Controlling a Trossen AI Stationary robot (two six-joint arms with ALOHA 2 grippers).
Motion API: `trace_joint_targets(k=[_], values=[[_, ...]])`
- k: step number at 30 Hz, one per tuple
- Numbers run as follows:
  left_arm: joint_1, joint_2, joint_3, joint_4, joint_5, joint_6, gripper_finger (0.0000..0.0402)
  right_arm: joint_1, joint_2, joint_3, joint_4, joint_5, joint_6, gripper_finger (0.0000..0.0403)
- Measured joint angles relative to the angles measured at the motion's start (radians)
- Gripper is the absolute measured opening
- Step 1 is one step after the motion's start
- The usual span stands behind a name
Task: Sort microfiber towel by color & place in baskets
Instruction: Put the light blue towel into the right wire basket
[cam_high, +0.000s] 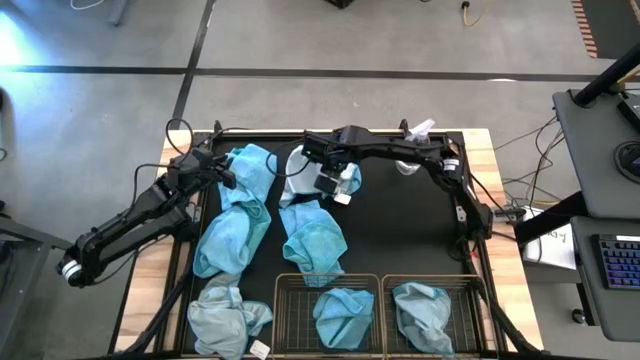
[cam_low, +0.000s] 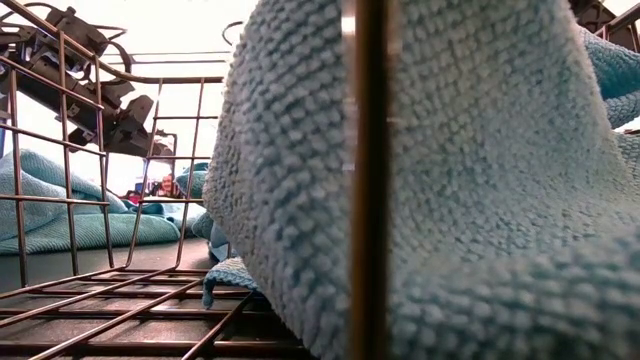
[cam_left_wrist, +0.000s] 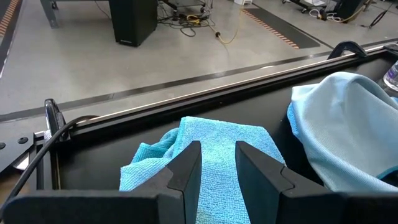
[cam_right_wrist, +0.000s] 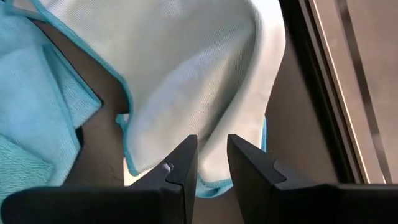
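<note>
Draped inside a dark wire-mesh basket (cam_low: 362, 200), a soft grey-blue microfiber towel (cam_low: 470, 170) is judged limp, best pinched at a fold, while at twelve o'clock the left gripper (cam_left_wrist: 217, 163) and right gripper (cam_right_wrist: 212, 159) are seen with fingers slightly apart, nothing clamped.

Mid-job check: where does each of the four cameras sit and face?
High: overhead, straight down on both arms, towels and two baskets.
Low: table level inside a basket, behind a towel; one arm visible.
Left wrist: behind the left claw, facing a turquoise towel.
Right wrist: behind the right claw, over a pale towel.
Shared: both wrist views show that pale towel.
</note>
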Motion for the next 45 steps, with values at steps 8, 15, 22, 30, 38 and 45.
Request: trace_joint_targets(k=[8,15,22,30,38,45], values=[[0.000,0.000,0.000,-0.002,0.000,0.000,0.0084,-0.048,0.000,-0.015,-0.002,0.000,0.001,0.0082],[0.000,0.000,0.000,-0.003,0.000,0.000,0.0084,-0.062,0.000,-0.026,0.003,-0.021,0.000,0.0082],[0.000,0.000,0.000,-0.003,0.000,0.000,0.0084,-0.074,0.000,-0.034,0.056,-0.091,-0.001,0.0082],[0.000,0.000,-0.003,-0.003,0.000,0.000,0.0084,-0.103,0.000,-0.040,0.065,-0.100,0.007,0.0082],[0.000,0.000,-0.003,-0.003,0.000,0.000,0.0084,-0.137,0.000,-0.050,0.067,-0.109,0.017,0.0082],[0.000,0.000,-0.003,-0.003,0.000,0.000,0.0084,-0.161,0.054,-0.051,0.075,-0.212,0.028,0.0082]])
